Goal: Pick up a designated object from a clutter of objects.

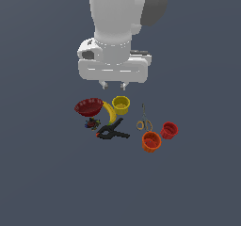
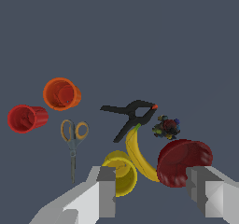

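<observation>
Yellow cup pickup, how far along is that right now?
Early stage. Done: the gripper hangs above the clutter, close over the yellow cup. In hand: nothing; its fingers stand apart and empty in the wrist view, and the cup sits on the surface beside the banana. Left: line up over the cup, descend, close on it and lift it clear of the banana and red bowl.

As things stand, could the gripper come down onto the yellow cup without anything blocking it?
Probably yes. The open gripper hangs above the yellow cup with nothing between them. The banana lies close beside the cup and could crowd one finger; the dark red bowl sits beyond the banana.
</observation>
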Motion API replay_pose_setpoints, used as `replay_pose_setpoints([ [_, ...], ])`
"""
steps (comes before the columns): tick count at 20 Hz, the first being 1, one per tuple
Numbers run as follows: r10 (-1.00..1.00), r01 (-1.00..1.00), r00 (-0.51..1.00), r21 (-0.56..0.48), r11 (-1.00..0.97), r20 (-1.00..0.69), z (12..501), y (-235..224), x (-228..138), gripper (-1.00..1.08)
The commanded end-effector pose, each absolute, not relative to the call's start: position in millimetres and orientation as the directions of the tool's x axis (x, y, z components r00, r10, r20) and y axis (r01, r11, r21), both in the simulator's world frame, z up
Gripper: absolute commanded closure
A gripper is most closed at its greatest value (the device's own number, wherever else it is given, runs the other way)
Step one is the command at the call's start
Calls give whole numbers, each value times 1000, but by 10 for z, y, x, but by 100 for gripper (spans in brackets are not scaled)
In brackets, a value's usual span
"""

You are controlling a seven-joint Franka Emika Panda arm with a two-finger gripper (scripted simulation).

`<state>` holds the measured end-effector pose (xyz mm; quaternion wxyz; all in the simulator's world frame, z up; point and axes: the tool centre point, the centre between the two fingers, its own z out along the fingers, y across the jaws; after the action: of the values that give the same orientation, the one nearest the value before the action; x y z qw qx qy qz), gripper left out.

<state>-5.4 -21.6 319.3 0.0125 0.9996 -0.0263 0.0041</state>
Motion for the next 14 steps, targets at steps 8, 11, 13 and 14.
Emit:
replay_pose_setpoints([
  [8, -76, -76, 997, 26, -997, 3, 3133, -198, -59, -20],
  [11, -100, -99, 995, 27, -995, -3, 3070, -175, -65, -20],
  [13, -120, -120, 993, 29, -992, -9, 3016, -155, -71, -20],
  [14, -132, -132, 991, 30, -991, -12, 2985, -143, -74, -20],
])
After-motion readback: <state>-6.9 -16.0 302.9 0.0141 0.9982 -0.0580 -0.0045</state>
